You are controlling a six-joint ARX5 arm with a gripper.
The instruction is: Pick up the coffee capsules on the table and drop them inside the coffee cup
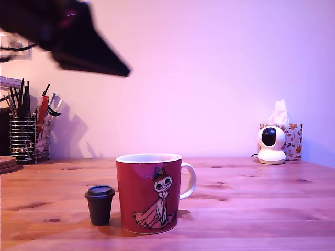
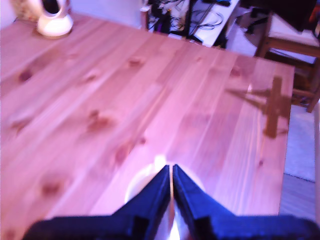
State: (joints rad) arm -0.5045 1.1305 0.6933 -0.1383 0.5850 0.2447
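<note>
The dark red coffee cup, printed with a cartoon girl, stands upright on the pine table near its front. One dark-brown coffee capsule stands just off the cup's side on the exterior view's left, not touching it. A second capsule is not visible. My gripper hangs high above the table at the exterior view's upper left, blurred. In the wrist view my gripper is shut, tips together, nothing seen between them. Part of the cup's pale rim shows under the fingers.
A wire-mesh pen holder and stacked coasters sit at the back on the exterior view's left. A white camera and tissue box stand at the back right. The wrist view shows the camera, the table's edge and a chair.
</note>
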